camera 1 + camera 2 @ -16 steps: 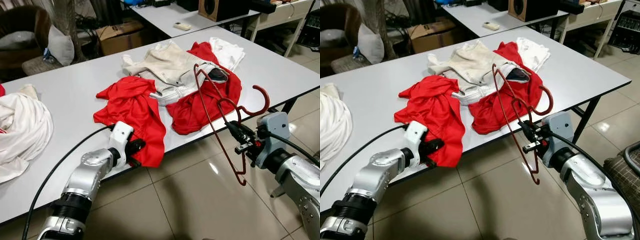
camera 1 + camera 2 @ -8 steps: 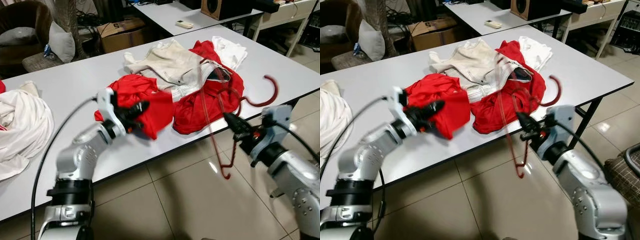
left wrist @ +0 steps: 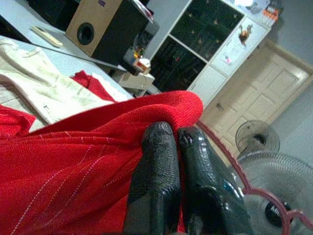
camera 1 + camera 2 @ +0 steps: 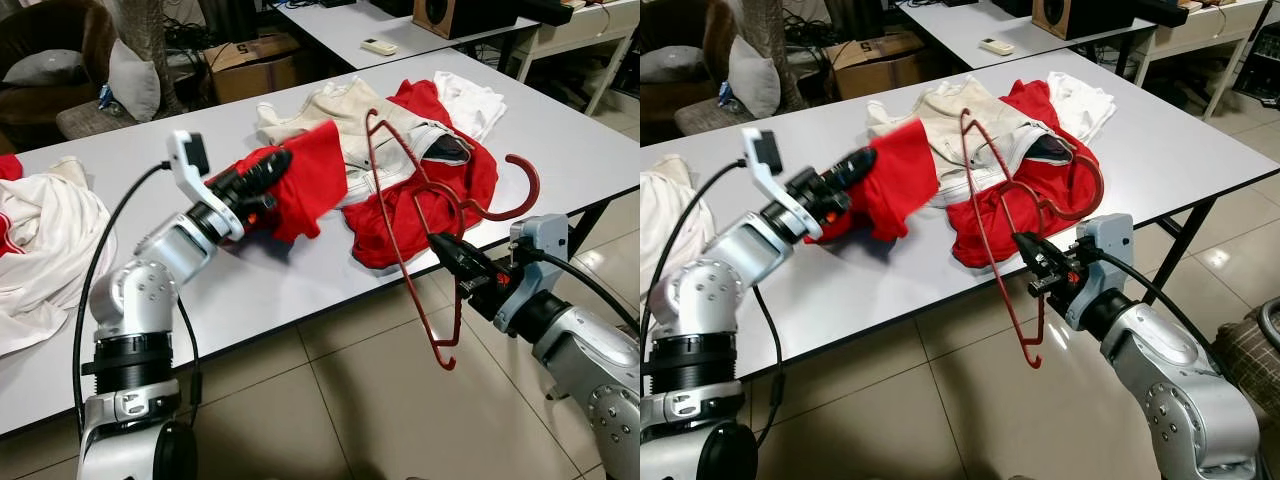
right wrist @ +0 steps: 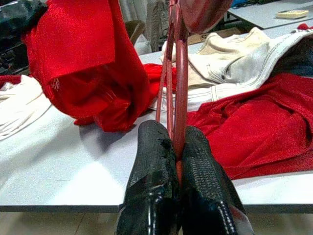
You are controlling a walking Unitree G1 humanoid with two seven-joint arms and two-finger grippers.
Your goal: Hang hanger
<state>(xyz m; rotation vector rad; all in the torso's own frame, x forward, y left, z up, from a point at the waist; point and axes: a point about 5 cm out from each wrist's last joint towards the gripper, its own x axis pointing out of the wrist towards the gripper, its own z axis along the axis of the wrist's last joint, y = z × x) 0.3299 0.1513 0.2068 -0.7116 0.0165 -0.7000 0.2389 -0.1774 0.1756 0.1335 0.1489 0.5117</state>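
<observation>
My right gripper (image 4: pixel 447 252) is shut on a dark red hanger (image 4: pixel 400 215), held upright just off the table's front edge with its hook (image 4: pixel 515 190) toward the right. The hanger (image 5: pixel 175 73) rises between the shut fingers (image 5: pixel 151 161) in the right wrist view. My left gripper (image 4: pixel 262 170) is shut on a red garment (image 4: pixel 305 180) and holds it lifted above the white table (image 4: pixel 330 290), left of the hanger. In the left wrist view the red cloth (image 3: pixel 73 161) wraps the black fingers (image 3: pixel 156 166).
A pile of clothes lies on the table behind: a cream garment (image 4: pixel 335 110), another red garment (image 4: pixel 440 190) and a white one (image 4: pixel 470 100). White cloth (image 4: pixel 40 240) lies at the table's left. A second table (image 4: pixel 370 25), a box and chairs stand beyond.
My left arm has lifted the red garment off the table edge and almost straight up. The right gripper has tilted the hanger more upright.
</observation>
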